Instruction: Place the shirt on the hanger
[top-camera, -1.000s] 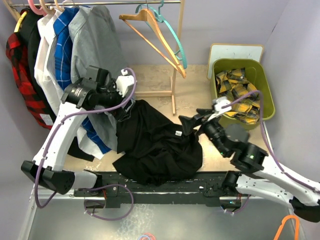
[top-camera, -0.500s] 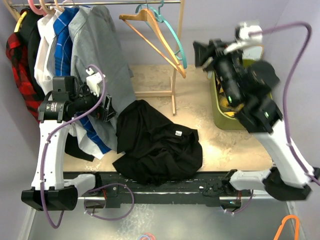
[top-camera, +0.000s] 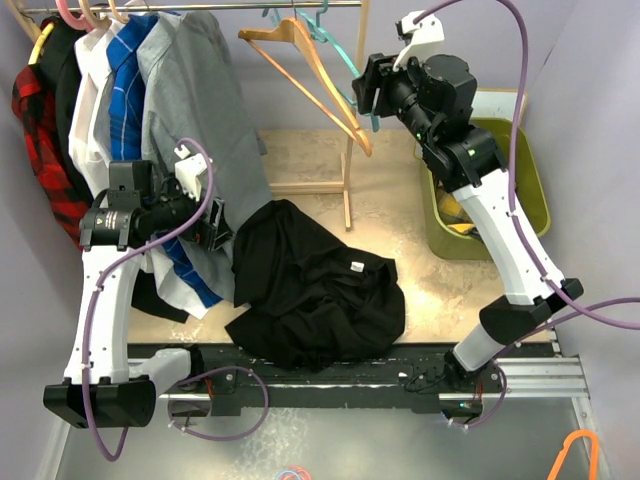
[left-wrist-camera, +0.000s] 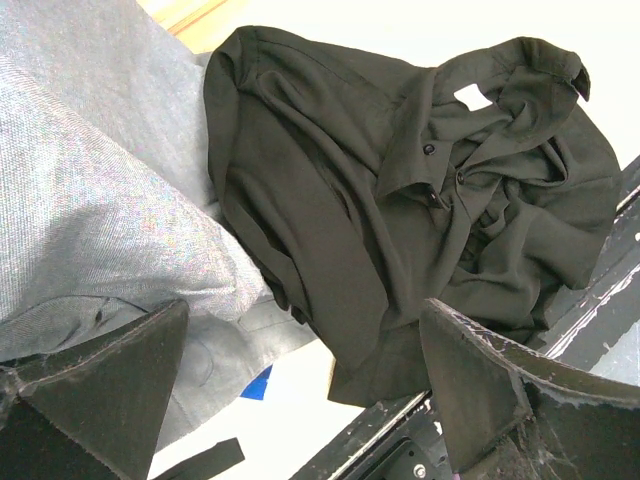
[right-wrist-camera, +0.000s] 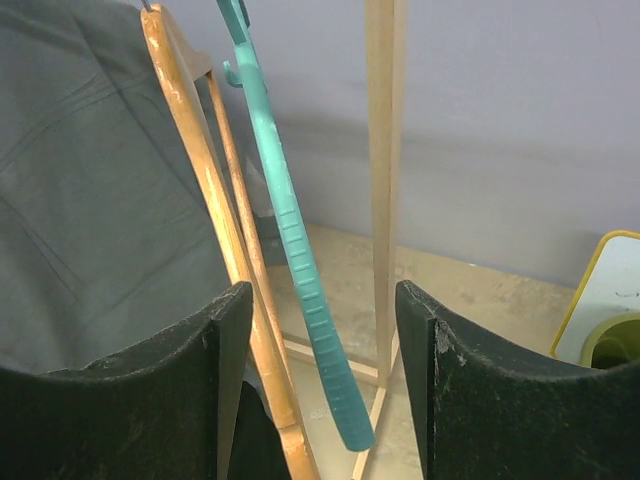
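The black shirt (top-camera: 318, 288) lies crumpled on the table, its white neck label (top-camera: 356, 266) facing up; it also fills the left wrist view (left-wrist-camera: 420, 190). The teal hanger (top-camera: 345, 80) hangs from the rail beside the wooden hanger (top-camera: 310, 70). In the right wrist view the teal hanger's arm (right-wrist-camera: 300, 270) hangs between my open right fingers, touching neither. My right gripper (top-camera: 368, 90) is raised at the hanger's lower end. My left gripper (top-camera: 218, 222) is open and empty, at the shirt's left edge, against the hanging grey shirt (top-camera: 195, 110).
A wooden rack post (top-camera: 352, 110) stands just behind the hangers. Several shirts hang at the left of the rail (top-camera: 80, 90). A green bin (top-camera: 530, 190) with a yellow plaid garment sits at the right, a white board (top-camera: 470, 100) behind it.
My right arm rose from beside the shirt to the bin, then swung left to the teal hanger. My left arm drew back left from the shirt, then held still.
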